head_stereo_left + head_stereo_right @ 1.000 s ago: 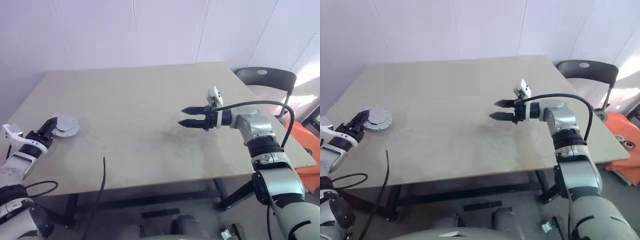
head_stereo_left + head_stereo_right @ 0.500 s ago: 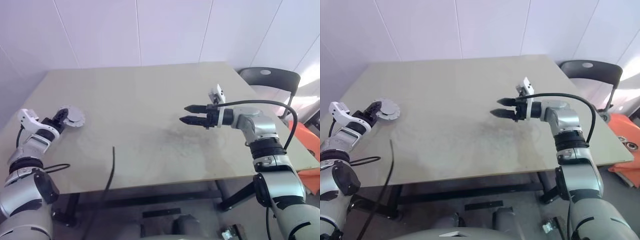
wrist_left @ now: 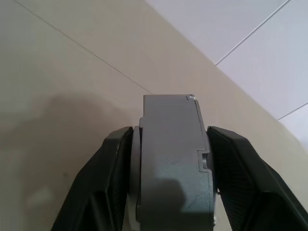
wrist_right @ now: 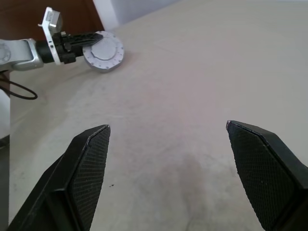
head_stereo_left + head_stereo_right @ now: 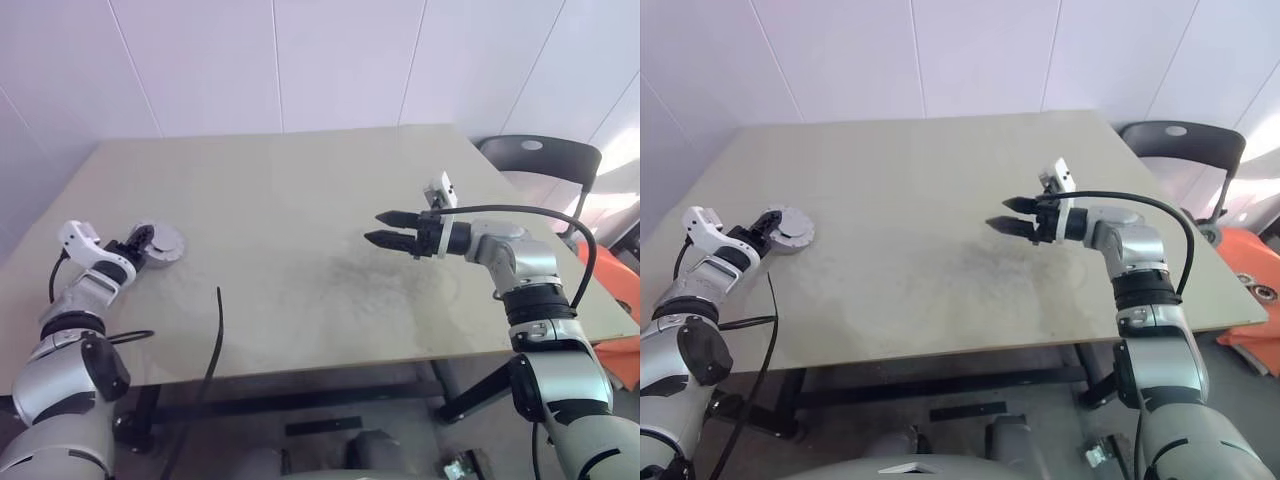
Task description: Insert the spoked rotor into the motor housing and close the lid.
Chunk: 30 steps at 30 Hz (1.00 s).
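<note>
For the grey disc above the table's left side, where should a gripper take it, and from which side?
By the rim, across its thickness, coming in from the table's left edge. The motor housing is a thick disc, and its edge offers two opposing faces. The left gripper stands that way, one finger on each side of the edge.

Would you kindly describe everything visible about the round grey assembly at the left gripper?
The round grey assembly is a low metal disc with a flat pale top, small dots around its rim and a thick, stepped grey side wall. It is held tilted above the table near the left edge. The left gripper has one black finger on each side of it, close against the wall.
</note>
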Available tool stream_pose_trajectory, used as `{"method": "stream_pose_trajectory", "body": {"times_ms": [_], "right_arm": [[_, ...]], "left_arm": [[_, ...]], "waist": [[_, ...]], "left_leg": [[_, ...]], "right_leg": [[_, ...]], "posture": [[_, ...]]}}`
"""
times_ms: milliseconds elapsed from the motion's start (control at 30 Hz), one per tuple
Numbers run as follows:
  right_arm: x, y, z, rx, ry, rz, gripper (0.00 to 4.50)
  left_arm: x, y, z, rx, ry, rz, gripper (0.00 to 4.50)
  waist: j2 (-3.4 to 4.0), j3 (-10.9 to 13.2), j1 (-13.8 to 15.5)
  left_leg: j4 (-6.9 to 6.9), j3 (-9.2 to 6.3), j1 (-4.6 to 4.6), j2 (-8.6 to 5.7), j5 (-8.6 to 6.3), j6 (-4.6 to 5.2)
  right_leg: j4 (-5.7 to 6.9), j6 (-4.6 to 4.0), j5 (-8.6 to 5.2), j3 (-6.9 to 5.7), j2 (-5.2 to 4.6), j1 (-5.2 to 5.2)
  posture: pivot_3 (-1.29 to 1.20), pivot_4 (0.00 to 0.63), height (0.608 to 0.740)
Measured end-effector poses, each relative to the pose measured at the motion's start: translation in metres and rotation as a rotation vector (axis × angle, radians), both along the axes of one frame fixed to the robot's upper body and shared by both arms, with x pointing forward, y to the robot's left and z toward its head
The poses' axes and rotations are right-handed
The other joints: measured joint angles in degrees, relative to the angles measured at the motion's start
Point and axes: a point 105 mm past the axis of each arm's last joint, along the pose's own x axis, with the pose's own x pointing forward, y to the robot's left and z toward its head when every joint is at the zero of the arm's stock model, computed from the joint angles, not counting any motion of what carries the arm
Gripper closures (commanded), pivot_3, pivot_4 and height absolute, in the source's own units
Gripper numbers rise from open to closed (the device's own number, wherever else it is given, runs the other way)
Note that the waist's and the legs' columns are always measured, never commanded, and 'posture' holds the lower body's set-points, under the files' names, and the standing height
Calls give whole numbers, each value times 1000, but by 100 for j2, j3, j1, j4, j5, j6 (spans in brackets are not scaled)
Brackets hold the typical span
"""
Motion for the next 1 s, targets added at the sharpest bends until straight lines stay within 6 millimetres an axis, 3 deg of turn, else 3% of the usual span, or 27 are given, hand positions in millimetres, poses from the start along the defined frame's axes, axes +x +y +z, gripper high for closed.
{"method": "stream_pose_trajectory", "body": {"times_ms": [100,400,467,633,767,867,1000], "right_arm": [[3,-2,-2,-2,4,-20,410],[8,-3,-4,0,6,-41,410],[9,-2,-6,3,8,-43,410],[11,-6,-15,-2,30,-64,410],[13,-3,-15,-5,30,-60,410],[12,0,-12,-2,23,-40,410],[9,4,-10,-23,-16,22,410]], "left_arm": [[-2,1,-6,15,27,11,28],[-14,5,-17,10,66,-25,28],[-21,15,-14,37,70,-30,28],[-43,62,21,149,27,32,28],[-53,80,51,213,-29,16,28],[-52,73,69,265,-66,-87,28],[-39,33,86,356,-118,-357,28]], "waist": [[0,0,0],[-1,-1,-6],[-1,-1,-18],[-1,-1,-23],[-2,-1,-5],[-2,-2,6],[-2,-2,3]], "left_leg": [[1,0,-1,0,0,0],[1,0,-1,-1,0,1],[1,0,-1,0,0,0],[1,1,0,2,0,0],[2,0,1,1,0,-1],[2,0,0,-1,0,-1],[4,2,-1,-2,0,-1]], "right_leg": [[1,0,0,-1,0,0],[2,0,0,-2,0,0],[2,0,0,-2,1,-1],[3,0,0,-1,0,-3],[4,-1,0,-3,-5,1],[3,-1,-1,-4,-7,2],[4,-1,-1,-4,-7,3]], "posture": [[0,0,740],[0,0,740],[0,0,740],[0,0,740],[0,0,740],[0,0,740],[0,0,740]]}}
